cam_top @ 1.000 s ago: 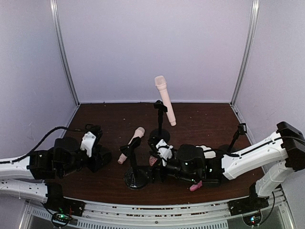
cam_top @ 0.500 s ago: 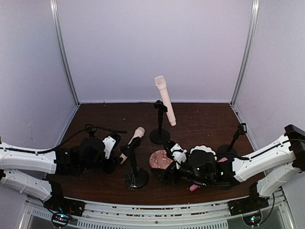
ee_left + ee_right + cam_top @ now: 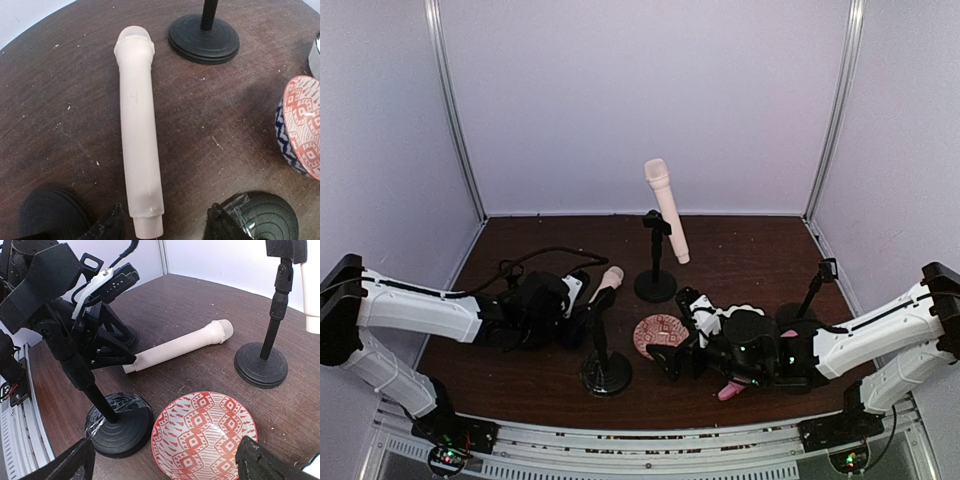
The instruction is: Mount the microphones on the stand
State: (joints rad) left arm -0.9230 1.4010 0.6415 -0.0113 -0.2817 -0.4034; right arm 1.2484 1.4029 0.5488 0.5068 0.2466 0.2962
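One peach-cream microphone [image 3: 666, 208] is clipped upright in the rear stand [image 3: 655, 284]. A second peach microphone [image 3: 137, 130] lies flat on the table, head pointing away. My left gripper [image 3: 167, 227] is open, its fingers either side of that microphone's tail end without pinching it. In the top view it [image 3: 578, 302] sits just left of the front stand [image 3: 605, 372], whose clip is bare. My right gripper [image 3: 170, 465] is wide open over a red patterned dish [image 3: 205, 435]. The pink microphone [image 3: 731, 389] lies under my right arm. A third stand [image 3: 814, 286] stands at the right.
The red patterned dish [image 3: 660, 335] lies between the front stand and my right gripper [image 3: 680, 338]. The front stand's taped base [image 3: 120, 422] is close to the dish. A white scalloped dish [image 3: 748, 314] shows behind my right wrist. Booth walls enclose the table.
My left arm has reached right up to the lying peach microphone and its jaws have widened a little. My right gripper has drawn back right and opened fully, uncovering the red dish.
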